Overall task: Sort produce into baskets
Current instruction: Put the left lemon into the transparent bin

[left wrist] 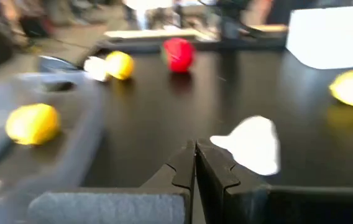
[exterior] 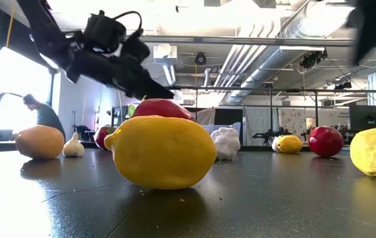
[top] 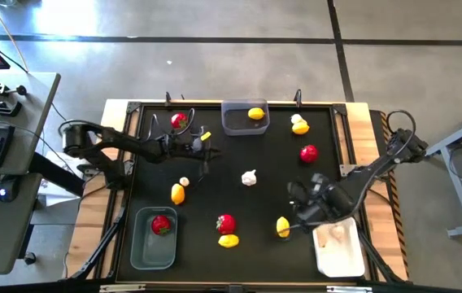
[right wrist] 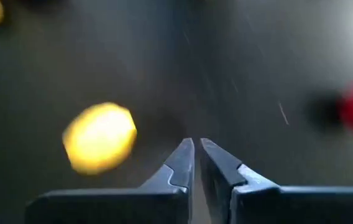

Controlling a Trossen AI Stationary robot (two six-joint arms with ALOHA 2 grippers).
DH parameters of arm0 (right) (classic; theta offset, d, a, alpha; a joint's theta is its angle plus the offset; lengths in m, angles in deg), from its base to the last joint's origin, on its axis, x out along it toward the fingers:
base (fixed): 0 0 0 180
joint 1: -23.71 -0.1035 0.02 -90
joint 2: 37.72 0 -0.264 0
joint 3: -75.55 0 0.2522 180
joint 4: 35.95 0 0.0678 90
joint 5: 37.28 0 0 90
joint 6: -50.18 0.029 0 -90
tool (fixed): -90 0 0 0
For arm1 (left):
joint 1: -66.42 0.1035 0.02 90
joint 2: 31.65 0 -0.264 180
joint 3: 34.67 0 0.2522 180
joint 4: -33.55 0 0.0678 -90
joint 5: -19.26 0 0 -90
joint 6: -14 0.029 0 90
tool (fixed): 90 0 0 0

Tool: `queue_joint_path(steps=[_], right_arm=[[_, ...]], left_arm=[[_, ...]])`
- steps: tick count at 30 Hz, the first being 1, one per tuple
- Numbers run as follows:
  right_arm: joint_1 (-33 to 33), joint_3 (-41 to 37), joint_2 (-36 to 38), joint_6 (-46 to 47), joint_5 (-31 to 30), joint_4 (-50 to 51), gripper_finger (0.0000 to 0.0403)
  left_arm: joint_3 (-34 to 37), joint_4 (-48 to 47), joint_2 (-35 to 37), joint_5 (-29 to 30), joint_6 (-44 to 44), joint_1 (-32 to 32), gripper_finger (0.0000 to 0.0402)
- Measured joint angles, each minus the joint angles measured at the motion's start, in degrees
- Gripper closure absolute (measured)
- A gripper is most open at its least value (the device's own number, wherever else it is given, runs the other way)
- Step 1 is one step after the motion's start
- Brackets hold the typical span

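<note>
Produce lies scattered over the black tabletop, a few pieces already binned: a lemon in the far grey basket, a red fruit in the near-left basket. The right hand, clenched and empty, hovers beside a lemon near the white basket, likely between picks. The left hand, clenched empty, waits far left.

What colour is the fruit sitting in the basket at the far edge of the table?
Yellow: the lemon lies in the translucent grey basket. The high view shows it best.
</note>
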Motion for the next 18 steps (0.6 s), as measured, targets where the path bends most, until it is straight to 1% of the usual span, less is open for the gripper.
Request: queue_joint_path(steps=[3, 5, 7, 10, 12, 14, 16, 18], right_arm=[[4.16, -5.48, -0.01, -10.08, -4.01, -16.77, 0.0395], [6.99, -9.87, -0.04, -17.80, -5.48, -30.33, 0.0400], [9.71, -14.33, -0.04, -25.33, -5.83, -43.83, 0.0398], [13.93, -20.33, -0.07, -34.43, -4.24, -60.40, 0.0400], [16.58, -23.53, -0.07, -38.19, -3.12, -67.79, 0.0402], [18.98, -26.17, -0.09, -40.02, -1.96, -73.09, 0.0401], [21.07, -28.13, -0.09, -40.25, -0.63, -75.92, 0.0402], [22.65, -29.38, -0.09, -40.05, -0.08, -76.63, 0.0402]], left_arm=[[-0.02, -8.43, 5.96, -1.15, 0.30, -1.41, 0.0401], [-0.02, -13.46, 9.97, -1.01, 0.88, -2.61, 0.0401], [-0.02, -18.47, 13.84, -0.88, 0.92, -3.83, 0.0401], [-0.02, -26.46, 19.53, -0.49, 0.90, -5.65, 0.0401], [-0.02, -32.23, 22.88, 0.18, 0.16, -6.98, 0.0401], [-0.55, -38.78, 25.83, 1.91, -1.19, -8.68, 0.0401], [-2.61, -47.47, 27.98, 4.51, -2.34, -10.72, 0.0401], [-5.42, -56.15, 29.14, 6.72, -3.97, -12.96, 0.0401]])
